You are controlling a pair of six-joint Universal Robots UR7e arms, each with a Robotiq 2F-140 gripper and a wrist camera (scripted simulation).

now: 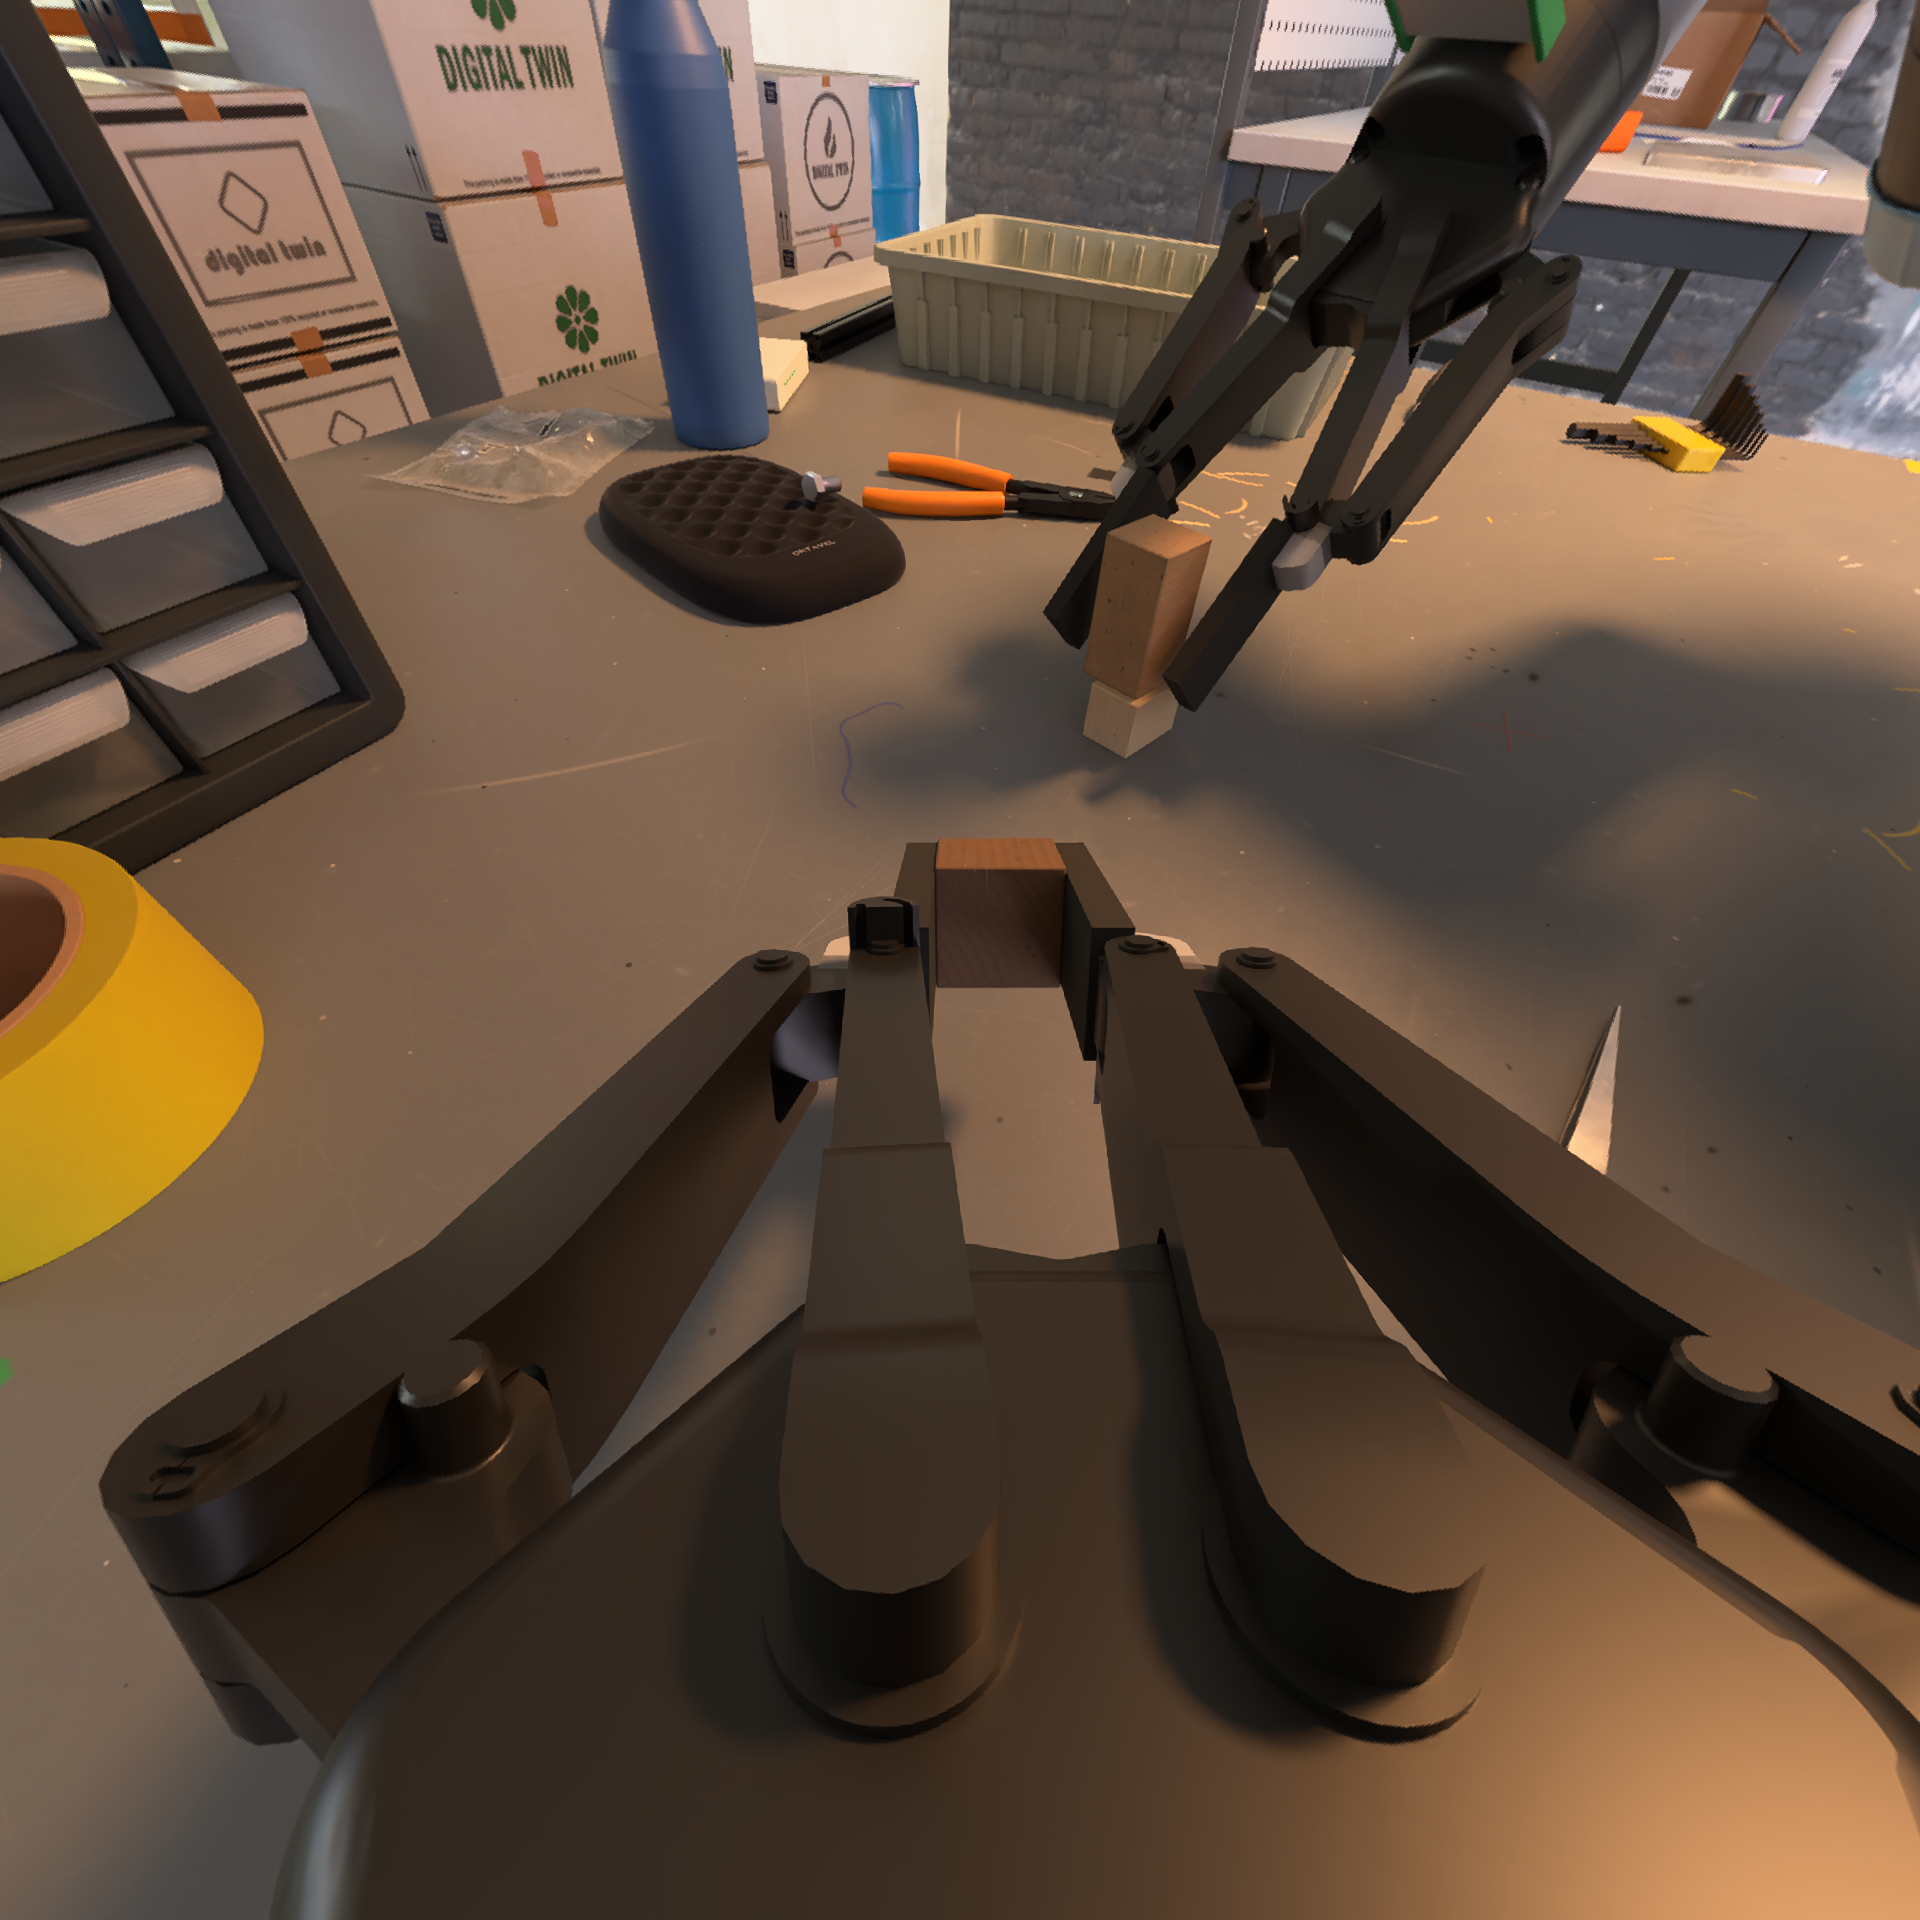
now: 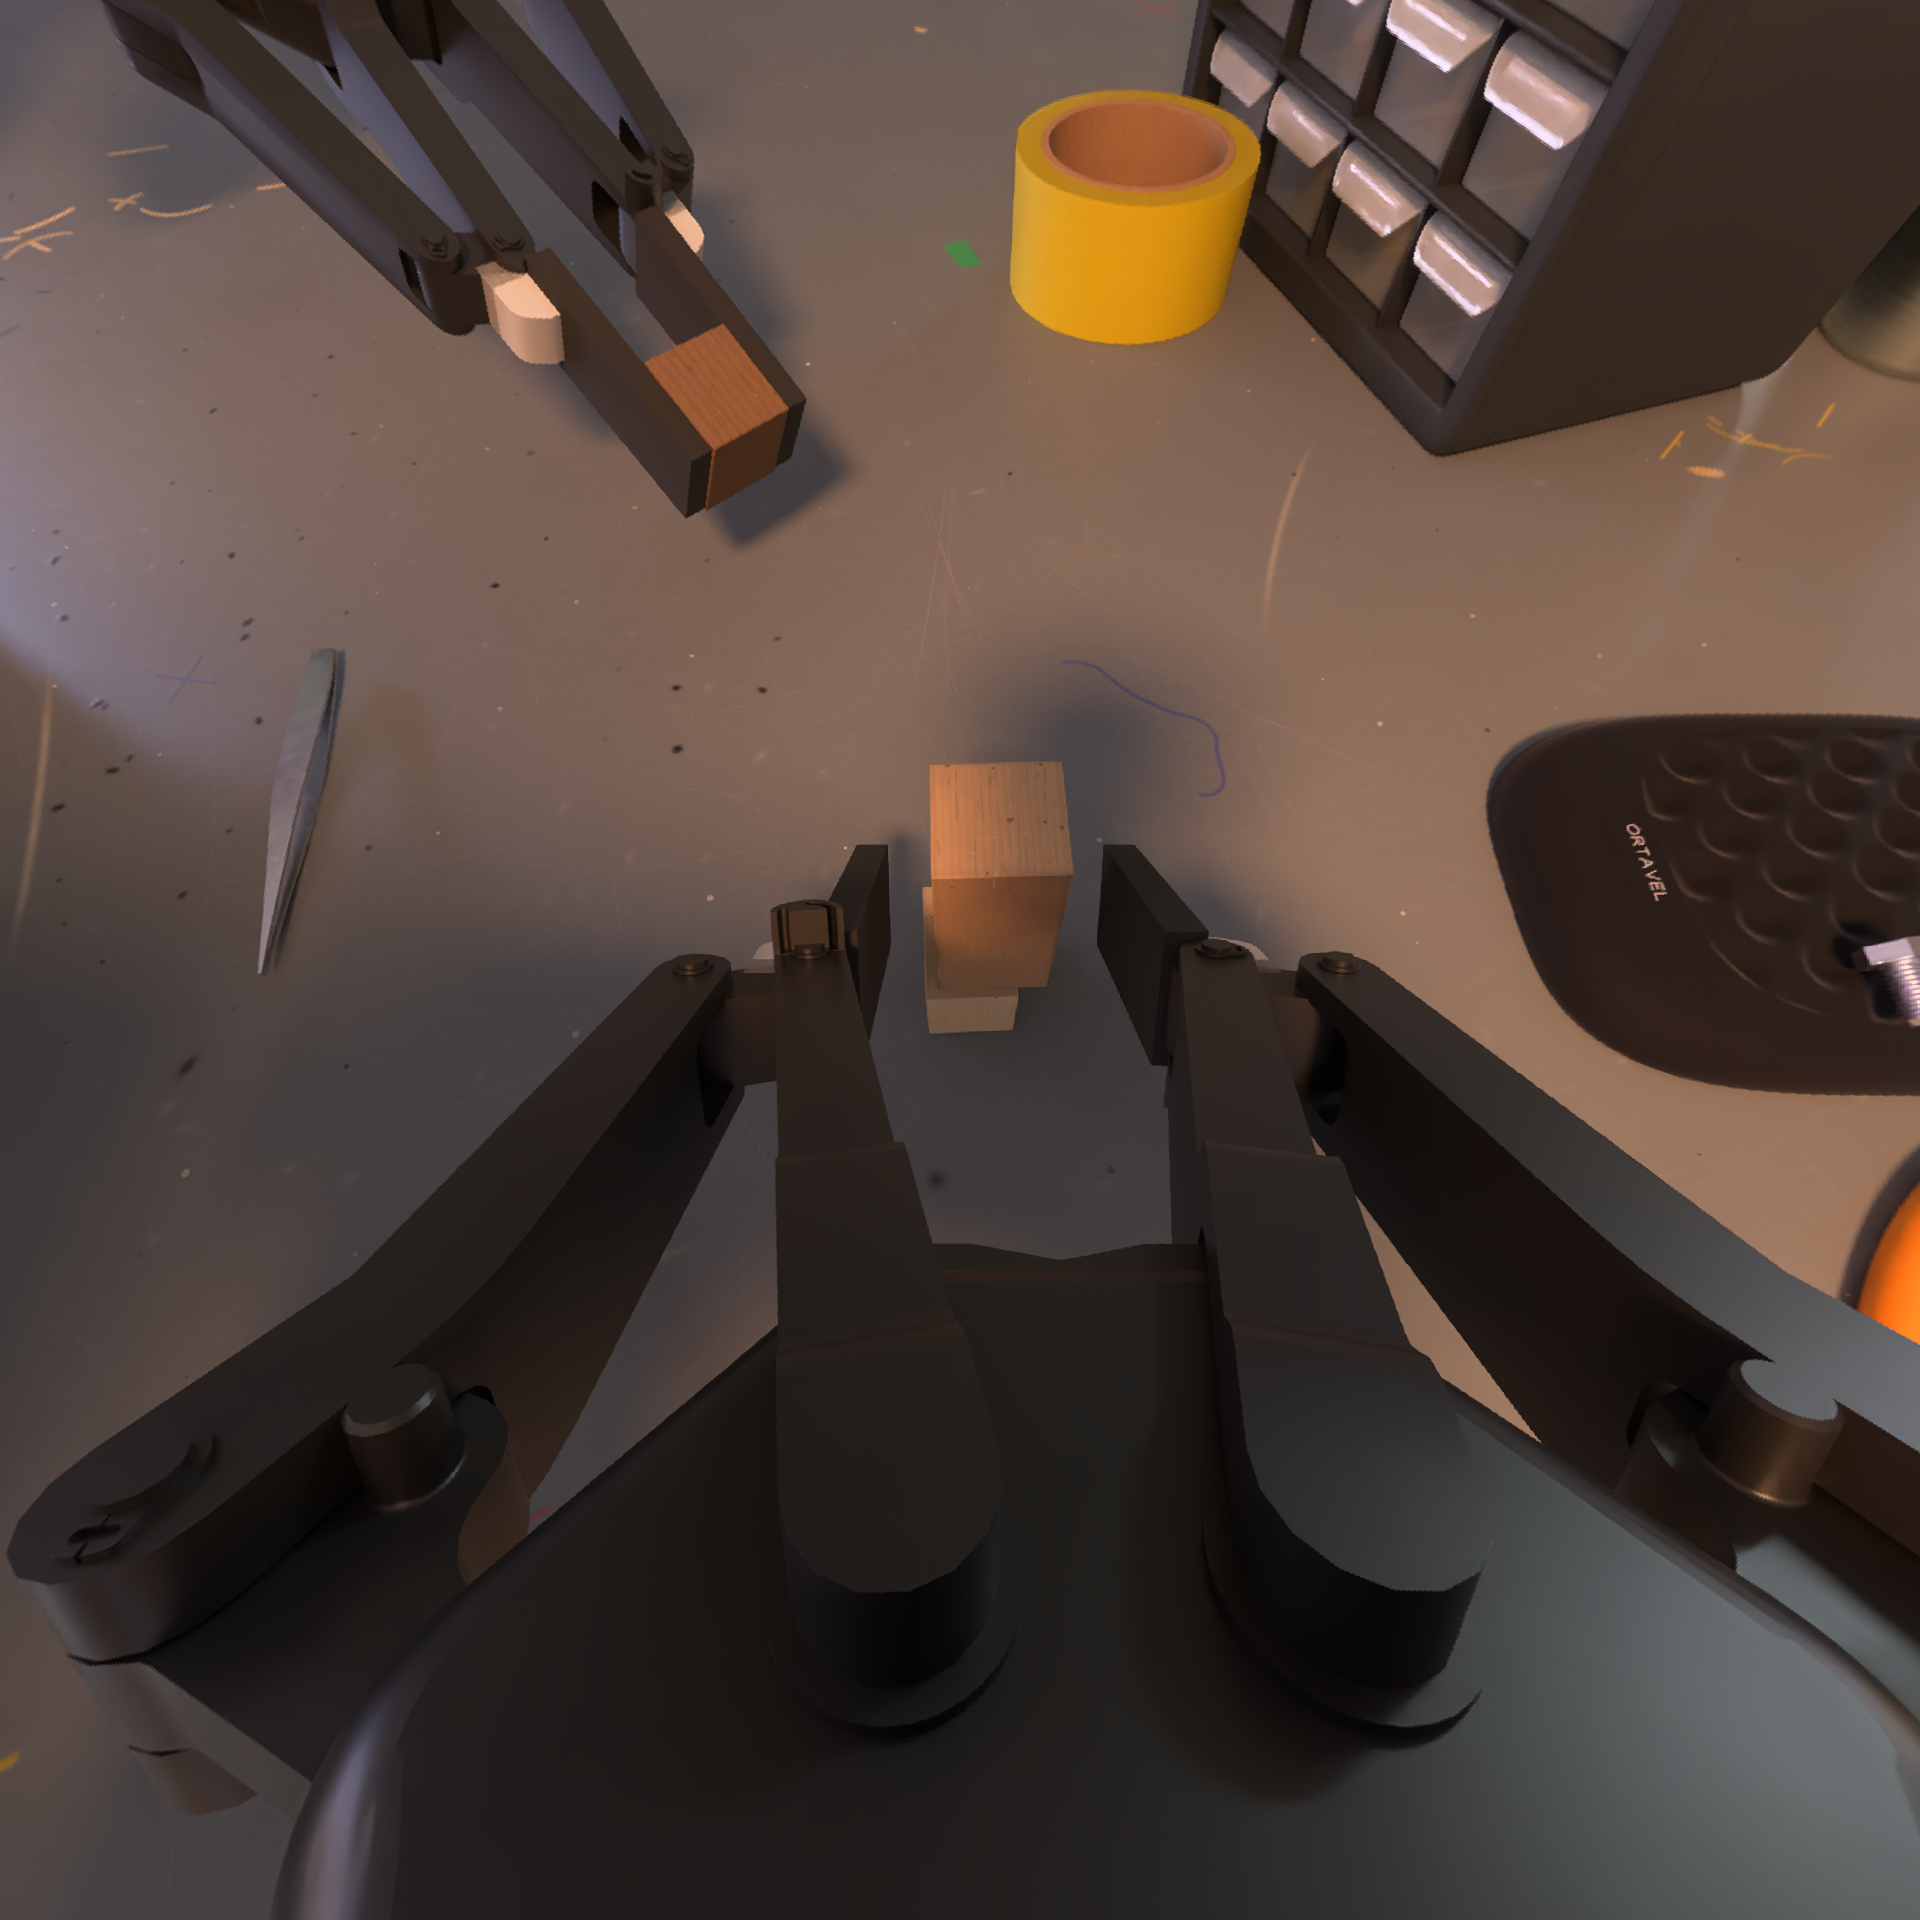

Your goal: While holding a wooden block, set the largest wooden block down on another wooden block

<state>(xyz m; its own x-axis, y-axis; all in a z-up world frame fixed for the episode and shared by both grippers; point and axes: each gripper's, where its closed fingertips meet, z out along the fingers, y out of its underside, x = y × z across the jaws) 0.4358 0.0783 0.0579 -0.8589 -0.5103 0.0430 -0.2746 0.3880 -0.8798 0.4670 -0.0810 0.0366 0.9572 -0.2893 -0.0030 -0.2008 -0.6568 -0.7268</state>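
Observation:
My left gripper (image 1: 1000,914) is shut on a dark brown wooden block (image 1: 997,914) and holds it above the table; it also shows in the right wrist view (image 2: 727,426). A tall light wooden block (image 2: 1000,873) stands upright on a small pale wooden block (image 2: 971,1010) on the table. My right gripper (image 2: 992,914) is open, its fingers on either side of the tall block with a gap on each side. In the left wrist view the tall block (image 1: 1143,608) sits on the pale block (image 1: 1122,719) between the right gripper's fingers (image 1: 1117,665).
A yellow tape roll (image 2: 1132,229) and a drawer cabinet (image 2: 1558,208) stand beyond the stack. A black dimpled mat (image 2: 1725,894) with a bolt lies right. Tweezers (image 2: 296,810) lie left. Orange pliers (image 1: 966,488), a blue bottle (image 1: 686,229) and a beige bin (image 1: 1049,301) are farther off.

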